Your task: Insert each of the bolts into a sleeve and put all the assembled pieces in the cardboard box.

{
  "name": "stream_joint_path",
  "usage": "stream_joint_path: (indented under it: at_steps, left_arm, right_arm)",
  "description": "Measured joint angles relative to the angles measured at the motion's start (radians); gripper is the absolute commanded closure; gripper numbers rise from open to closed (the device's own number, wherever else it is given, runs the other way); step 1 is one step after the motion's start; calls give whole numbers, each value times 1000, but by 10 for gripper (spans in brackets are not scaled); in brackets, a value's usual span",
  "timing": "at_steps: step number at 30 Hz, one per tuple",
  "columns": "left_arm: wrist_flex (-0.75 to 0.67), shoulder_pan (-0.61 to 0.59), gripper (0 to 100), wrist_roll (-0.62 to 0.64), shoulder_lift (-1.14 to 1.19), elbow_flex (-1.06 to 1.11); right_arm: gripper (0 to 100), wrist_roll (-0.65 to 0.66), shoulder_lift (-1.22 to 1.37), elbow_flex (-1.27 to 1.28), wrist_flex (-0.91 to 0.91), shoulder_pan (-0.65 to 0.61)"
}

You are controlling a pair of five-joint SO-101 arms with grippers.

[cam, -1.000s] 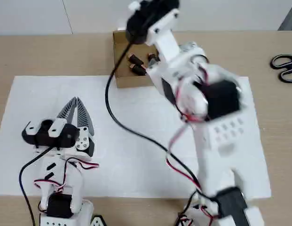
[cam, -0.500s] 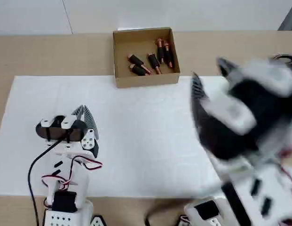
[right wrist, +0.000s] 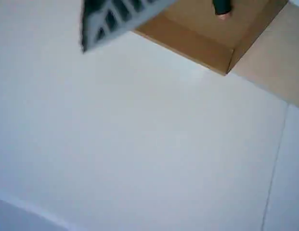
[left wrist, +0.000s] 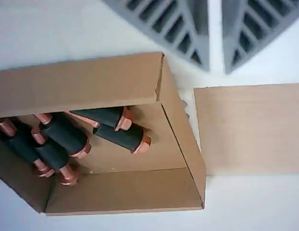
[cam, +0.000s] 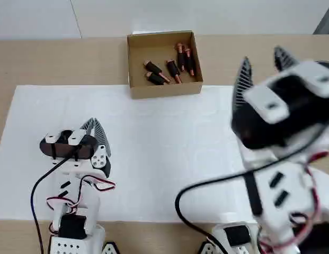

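Observation:
The cardboard box [cam: 133, 63] stands at the far middle of the table and holds several assembled pieces [cam: 172, 69], black sleeves with copper bolts in them. My left gripper [cam: 92, 121] rests low over the white sheet at the near left. It points toward the box, shut and with nothing in it. In the left wrist view the gripper [left wrist: 215, 70] hangs before the box [left wrist: 91, 82], where the pieces [left wrist: 120, 134] lie inside. My right gripper [cam: 262, 66] is raised at the right of the box, open and empty. One of its fingers [right wrist: 115, 17] shows near the box corner [right wrist: 197, 45].
A white paper sheet [cam: 153, 159] covers the middle of the wooden table [cam: 58, 58]. The right arm's bulky white and black body [cam: 281, 159] rises over the sheet's right side.
The right arm has drawn back from over the box to the right side, its gripper now up and open. The left arm shifted slightly to the right.

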Motion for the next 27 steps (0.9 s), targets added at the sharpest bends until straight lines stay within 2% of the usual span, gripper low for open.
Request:
stream_joint_path:
  at_steps: [8, 13, 17, 21, 24, 27]
  left_arm:
    - [0, 0, 993, 0, 0, 0]
    - [0, 0, 993, 0, 0, 0]
    - [0, 0, 993, 0, 0, 0]
    - [0, 0, 993, 0, 0, 0]
    - [14, 0, 993, 0, 0, 0]
    - [81, 0, 993, 0, 0, 0]
  right_arm:
    - [854, 0, -130, 583, -364, 2]
    - [854, -101, -282, 959, -586, 11]
    - [854, -169, -443, 1180, -663, 9]
    - [854, -181, -641, 1381, -715, 8]
    - [854, -181, -813, 1531, -710, 6]
    - [854, -181, -839, 1620, -674, 6]
